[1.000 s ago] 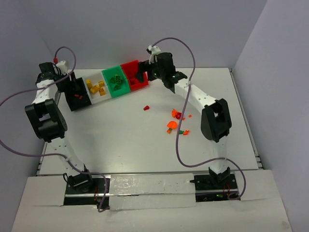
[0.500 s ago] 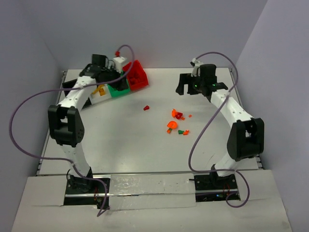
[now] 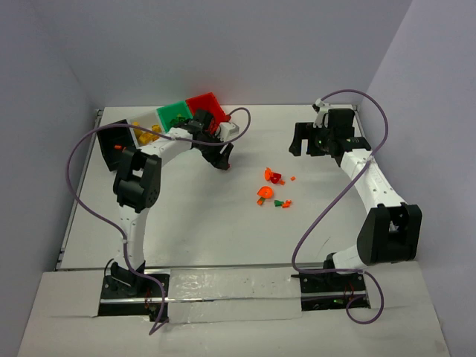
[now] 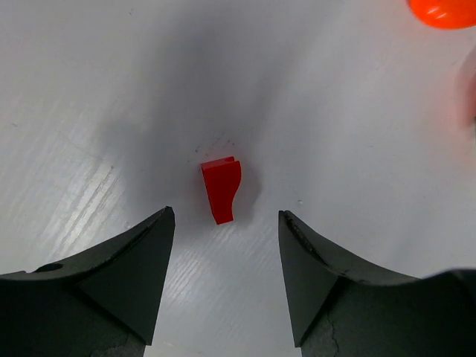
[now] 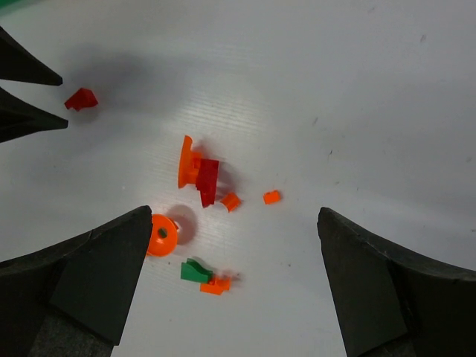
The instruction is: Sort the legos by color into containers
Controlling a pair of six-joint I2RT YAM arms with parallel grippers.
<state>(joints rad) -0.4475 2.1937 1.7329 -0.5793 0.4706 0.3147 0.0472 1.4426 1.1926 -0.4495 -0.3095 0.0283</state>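
A small red lego [image 4: 222,190] lies on the table just ahead of and between the fingertips of my open left gripper [image 4: 224,214]; it also shows in the right wrist view [image 5: 80,99]. In the top view the left gripper [image 3: 222,155] hovers over that spot and hides the piece. My right gripper [image 5: 232,216] is open wide and empty, high above a loose cluster: an orange piece [image 5: 186,160], a dark red piece [image 5: 207,181], an orange disc [image 5: 161,234] and a green piece [image 5: 195,271]. In the top view the right gripper [image 3: 303,144] is at the back right.
The bins stand in a row at the back left: black bin [image 3: 111,140], yellow legos [image 3: 146,132] in the white bin, which the left arm partly covers, green bin [image 3: 174,114], red bin [image 3: 206,105]. The loose cluster [image 3: 271,177] lies mid-table.
The left arm swung from the black bin past the other bins to above the lone red lego. The right arm moved away from the red bin to the back right.
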